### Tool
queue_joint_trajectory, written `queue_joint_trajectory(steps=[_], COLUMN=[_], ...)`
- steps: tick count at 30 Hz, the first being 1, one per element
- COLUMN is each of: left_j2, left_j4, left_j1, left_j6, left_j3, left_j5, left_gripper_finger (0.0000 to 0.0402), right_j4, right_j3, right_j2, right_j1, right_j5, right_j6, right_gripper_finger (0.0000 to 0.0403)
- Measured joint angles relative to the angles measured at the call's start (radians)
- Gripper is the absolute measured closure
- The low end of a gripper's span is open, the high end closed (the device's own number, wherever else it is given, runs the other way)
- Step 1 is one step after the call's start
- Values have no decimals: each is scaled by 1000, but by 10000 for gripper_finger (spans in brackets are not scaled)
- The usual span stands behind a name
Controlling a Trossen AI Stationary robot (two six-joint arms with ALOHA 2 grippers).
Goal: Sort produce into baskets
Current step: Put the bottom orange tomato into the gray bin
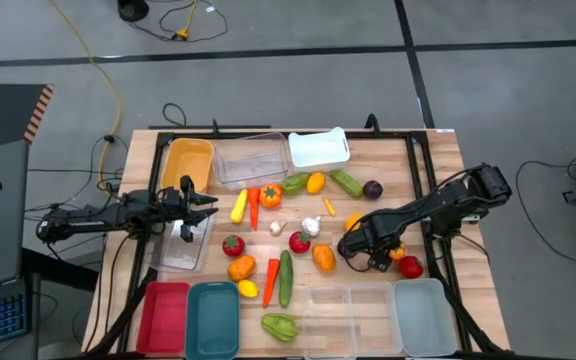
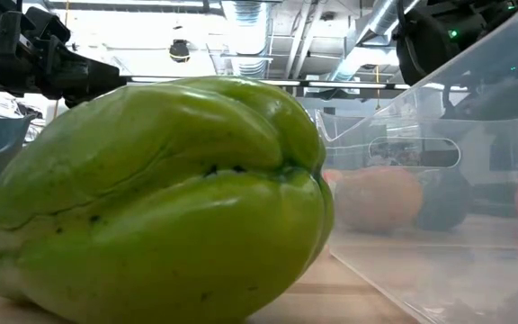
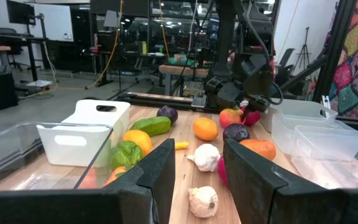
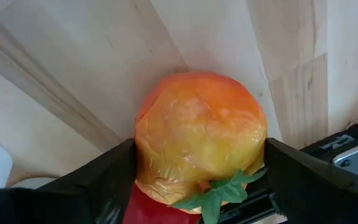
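Right end effector [image 4: 197, 177] down at the right side of the worktop [image 1: 438, 160], fingers spread to either flank of an orange-yellow tomato-shaped fruit [image 4: 201, 134] with a green leafy stem, pads at or very near the skin; whether contact is already firm cannot be told, and nothing reads as lifted. Just beside it, a red fruit [image 1: 410, 266], close enough to be nudged. Looks light and hollow, moulded plastic with a glossy skin, so probably stiff under the pads but slippery: best taken across the widest part of the body, not on the soft stem leaves, and with moderate squeeze only, since a smooth round shell tends to squirt out sideways under a hard pinch. Left end effector [image 1: 190, 205] hovering over the left side near the orange basket [image 1: 189, 160] and a clear basket [image 1: 183, 250], fingers apart and holding nothing, garlic [image 3: 202, 200] on the boards just ahead. Rest of the produce scattered mid-worktop: corn [image 1: 239, 205], carrot [image 1: 254, 208], cucumber [image 1: 286, 277], dark plum [image 1: 372, 188], green pepper [image 1: 279, 326] at the near edge beside the teal basket [image 1: 212, 318]. Red basket [image 1: 163, 316], white basket [image 1: 319, 149] and more clear ones along the edges, none seen to hold any produce yet.
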State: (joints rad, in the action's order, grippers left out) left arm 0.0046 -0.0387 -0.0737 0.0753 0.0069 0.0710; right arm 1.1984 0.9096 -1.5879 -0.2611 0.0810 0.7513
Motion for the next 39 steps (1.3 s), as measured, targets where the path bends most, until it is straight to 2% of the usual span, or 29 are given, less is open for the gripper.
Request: queue_joint_trajectory(steps=[3, 11, 21, 27, 33, 39], left_j2=[0, 0, 0, 0, 0, 0], left_j4=[0, 0, 0, 0, 0, 0], left_j1=[0, 0, 0, 0, 0, 0], left_j6=[0, 0, 0, 0, 0, 0], left_j3=[0, 0, 0, 0, 0, 0], left_j5=[0, 0, 0, 0, 0, 0], left_gripper_finger=[279, 279, 279, 279, 279, 279], right_j4=[0, -3, 27, 81, 95, 107], right_j3=[0, -1, 0, 48, 119, 183], right_j2=[0, 32, 181, 277, 343, 359], right_j1=[0, 0, 0, 0, -9, -81], right_j5=[5, 28, 65, 78, 182, 296], right_j6=[0, 0, 42, 79, 138, 250], right_gripper_finger=[71, 74, 75, 76, 76, 76])
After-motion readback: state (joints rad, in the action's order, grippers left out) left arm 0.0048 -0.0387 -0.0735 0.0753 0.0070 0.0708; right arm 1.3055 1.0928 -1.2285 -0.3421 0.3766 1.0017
